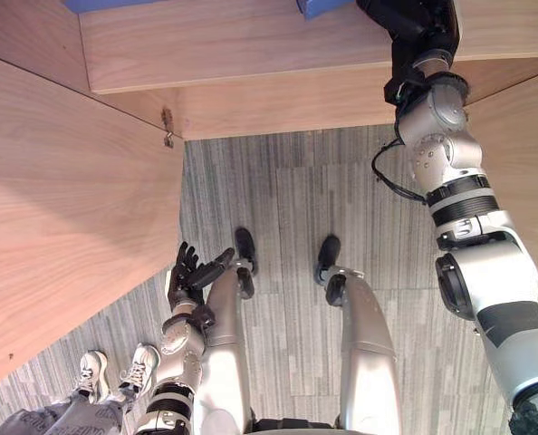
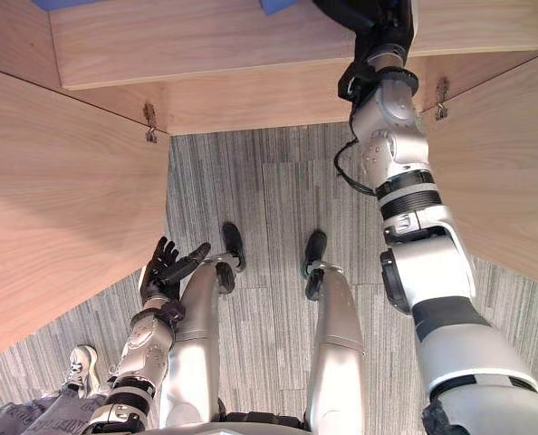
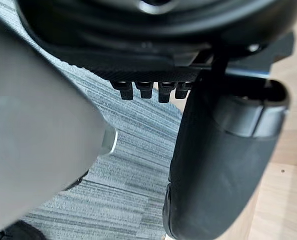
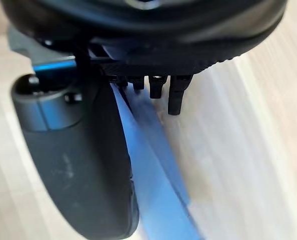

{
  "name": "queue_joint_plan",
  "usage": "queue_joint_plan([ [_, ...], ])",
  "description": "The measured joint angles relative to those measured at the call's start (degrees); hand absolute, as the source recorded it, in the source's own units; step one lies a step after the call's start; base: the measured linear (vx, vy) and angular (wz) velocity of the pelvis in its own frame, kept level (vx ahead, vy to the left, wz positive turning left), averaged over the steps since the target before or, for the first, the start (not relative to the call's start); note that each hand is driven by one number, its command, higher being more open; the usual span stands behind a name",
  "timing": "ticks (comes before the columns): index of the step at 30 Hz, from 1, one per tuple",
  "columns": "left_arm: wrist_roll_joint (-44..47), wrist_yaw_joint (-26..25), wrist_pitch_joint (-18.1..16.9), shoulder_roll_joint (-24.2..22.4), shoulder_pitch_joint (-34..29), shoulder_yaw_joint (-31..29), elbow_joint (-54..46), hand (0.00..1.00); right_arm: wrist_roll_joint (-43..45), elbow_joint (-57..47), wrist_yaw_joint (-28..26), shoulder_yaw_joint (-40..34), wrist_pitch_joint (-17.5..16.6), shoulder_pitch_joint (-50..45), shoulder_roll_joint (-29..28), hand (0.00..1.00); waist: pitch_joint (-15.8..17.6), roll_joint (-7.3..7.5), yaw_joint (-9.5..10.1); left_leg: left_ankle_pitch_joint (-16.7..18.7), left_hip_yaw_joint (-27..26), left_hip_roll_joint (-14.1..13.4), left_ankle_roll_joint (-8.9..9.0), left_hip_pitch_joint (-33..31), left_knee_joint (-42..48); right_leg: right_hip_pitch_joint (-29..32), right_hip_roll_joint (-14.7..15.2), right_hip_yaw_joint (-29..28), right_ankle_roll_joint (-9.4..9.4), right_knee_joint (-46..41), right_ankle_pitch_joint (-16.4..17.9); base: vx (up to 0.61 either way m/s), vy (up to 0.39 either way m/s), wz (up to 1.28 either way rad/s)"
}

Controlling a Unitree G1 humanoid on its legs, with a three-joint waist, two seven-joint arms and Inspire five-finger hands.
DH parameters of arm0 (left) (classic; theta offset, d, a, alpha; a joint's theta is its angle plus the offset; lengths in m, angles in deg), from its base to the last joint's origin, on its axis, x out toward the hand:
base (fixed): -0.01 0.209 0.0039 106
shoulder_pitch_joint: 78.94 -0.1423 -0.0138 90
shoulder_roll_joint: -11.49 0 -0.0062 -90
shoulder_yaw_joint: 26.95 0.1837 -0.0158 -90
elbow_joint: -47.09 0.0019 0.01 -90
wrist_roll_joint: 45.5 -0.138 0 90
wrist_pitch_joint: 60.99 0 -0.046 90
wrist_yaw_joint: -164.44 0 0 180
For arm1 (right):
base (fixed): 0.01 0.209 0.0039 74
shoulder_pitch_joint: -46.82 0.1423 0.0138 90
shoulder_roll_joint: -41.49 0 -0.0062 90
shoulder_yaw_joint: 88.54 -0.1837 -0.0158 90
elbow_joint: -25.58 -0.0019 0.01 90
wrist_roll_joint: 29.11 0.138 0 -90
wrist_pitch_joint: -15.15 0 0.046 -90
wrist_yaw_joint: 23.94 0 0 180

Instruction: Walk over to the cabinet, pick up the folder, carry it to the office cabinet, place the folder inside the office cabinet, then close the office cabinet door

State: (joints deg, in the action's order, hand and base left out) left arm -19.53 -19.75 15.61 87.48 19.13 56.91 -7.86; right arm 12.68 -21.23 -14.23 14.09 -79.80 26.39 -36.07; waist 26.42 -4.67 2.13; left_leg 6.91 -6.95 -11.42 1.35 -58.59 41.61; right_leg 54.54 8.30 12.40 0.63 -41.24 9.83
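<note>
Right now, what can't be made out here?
The folder: cut off by the eye views' top edge; blurred in the right wrist view.
The right hand: partly cut off there too; whether it holds the folder is unclear.
A person: just shoes and legs, cut by the bottom edge.

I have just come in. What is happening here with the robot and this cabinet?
The robot stands before an open wooden cabinet. Its right hand reaches up to the shelf, at a blue folder there; whether it grips the folder is unclear. The left hand hangs low and open, holding nothing. A person's shoes show on the carpet nearby.
</note>
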Motion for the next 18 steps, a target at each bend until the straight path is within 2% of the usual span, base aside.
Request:
queue_joint_plan([
  [5, 0.0, 1.0, -0.7, 0.4, 0.1, 0.5, 1.5, 1.0, -9.5, -3.6, -5.8, 4.3, -0.2, -3.0, 5.8, 0.0, -0.2, 0.05, 0.03, -0.1, -0.1, 0.0, 0.16, 0.7, -1.0, -0.7, -0.2, 0.2, 0.02, 0.8, -0.1, 0.0, 0.0, 0.0],
  [14, -0.1, 1.9, -0.9, 0.9, 0.9, 2.3, 3.2, 1.0, -16.7, -4.2, -10.0, 8.3, -1.1, -5.6, 6.1, 0.0, -0.9, 0.17, 1.8, -0.1, -0.3, -0.1, 0.21, 1.6, -2.1, -1.6, -0.2, 0.5, 0.01, 1.8, -0.1, 0.0, 0.0, 0.0],
  [18, -0.1, 2.0, -0.9, 1.0, 0.9, 2.5, 3.3, 1.0, -18.6, -4.3, -10.9, 10.3, -1.1, -5.6, 5.5, 0.0, -1.0, 0.22, 2.0, -0.1, -0.3, 0.0, 0.21, 1.6, -2.1, -1.8, -0.1, 0.6, 0.01, 1.9, -0.1, 0.0, 0.0, 0.0],
])
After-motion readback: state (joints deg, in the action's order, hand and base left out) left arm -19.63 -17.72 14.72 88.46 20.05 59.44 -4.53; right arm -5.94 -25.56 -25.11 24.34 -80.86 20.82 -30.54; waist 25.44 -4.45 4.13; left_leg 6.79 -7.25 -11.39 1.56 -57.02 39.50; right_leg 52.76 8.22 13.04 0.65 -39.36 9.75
